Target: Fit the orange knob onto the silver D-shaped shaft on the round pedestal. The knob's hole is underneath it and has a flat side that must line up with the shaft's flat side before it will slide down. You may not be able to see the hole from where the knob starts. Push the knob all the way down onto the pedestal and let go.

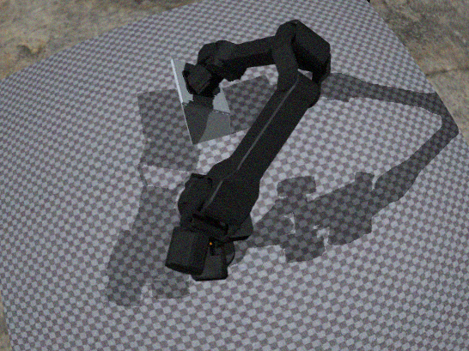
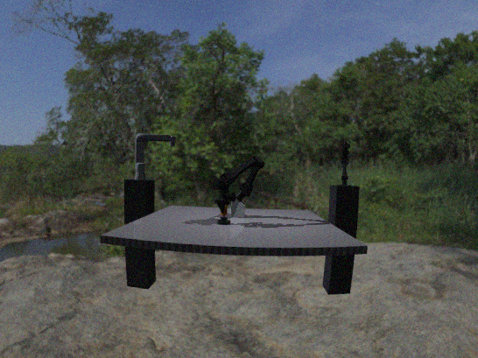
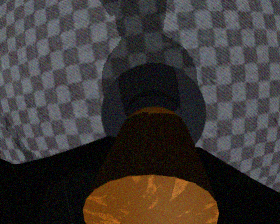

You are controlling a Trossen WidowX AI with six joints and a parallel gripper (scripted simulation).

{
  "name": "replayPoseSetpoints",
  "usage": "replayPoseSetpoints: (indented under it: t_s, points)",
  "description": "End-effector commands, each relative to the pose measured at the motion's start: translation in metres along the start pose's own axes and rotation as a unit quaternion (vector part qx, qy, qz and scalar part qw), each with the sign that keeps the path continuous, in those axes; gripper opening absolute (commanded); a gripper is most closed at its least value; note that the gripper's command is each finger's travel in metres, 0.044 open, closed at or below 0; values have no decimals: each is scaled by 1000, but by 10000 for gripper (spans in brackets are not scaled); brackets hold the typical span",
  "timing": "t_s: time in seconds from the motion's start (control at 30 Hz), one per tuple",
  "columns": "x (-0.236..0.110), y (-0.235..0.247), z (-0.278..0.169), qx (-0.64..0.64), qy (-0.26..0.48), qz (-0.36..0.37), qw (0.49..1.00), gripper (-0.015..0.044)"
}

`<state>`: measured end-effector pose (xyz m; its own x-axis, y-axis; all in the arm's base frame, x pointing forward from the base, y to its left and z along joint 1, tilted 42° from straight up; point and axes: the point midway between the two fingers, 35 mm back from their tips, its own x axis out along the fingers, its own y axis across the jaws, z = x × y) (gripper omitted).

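The orange knob [image 3: 150, 202] [image 2: 223, 213] [image 1: 210, 244] is tapered and nearly upright. Its broad face is nearest the camera in the wrist view and its darker side narrows away. My gripper [image 3: 153, 150] [image 2: 223, 210] is shut on the knob, with a black finger on each side. The dark round pedestal [image 3: 193, 112] [image 2: 223, 222] [image 1: 230, 255] stands under the knob on the table. The knob's narrow end overlaps the pedestal in the wrist view. The silver shaft and the knob's underside hole are hidden. I cannot tell whether knob and shaft touch or how their flats lie.
The arm's base stands by a grey slanted block [image 1: 221, 104] [image 2: 239, 210] on the checkered table [image 1: 344, 284] [image 2: 284, 235]. Two black posts [image 2: 140, 200] [image 2: 344, 207] at the table's sides carry other arms [image 2: 153, 137] [image 2: 345, 167]. Arm shadows cross the table.
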<state>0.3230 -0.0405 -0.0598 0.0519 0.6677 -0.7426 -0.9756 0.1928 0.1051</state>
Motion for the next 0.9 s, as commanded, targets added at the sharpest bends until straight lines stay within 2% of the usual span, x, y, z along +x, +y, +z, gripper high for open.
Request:
replayPoseSetpoints:
  t_s: [0.0, 0.13, 0.33, 0.87]
  points:
    - [-3, 1, 0, -2, 1, 0, 1000, 0]
    - [-4, 2, 0, -15, 1, 0, 1000, 0]
    - [-3, 1, 0, -107, 1, 0, 994, 0]
    - [-2, 1, 0, -107, 1, 0, 994, 0]
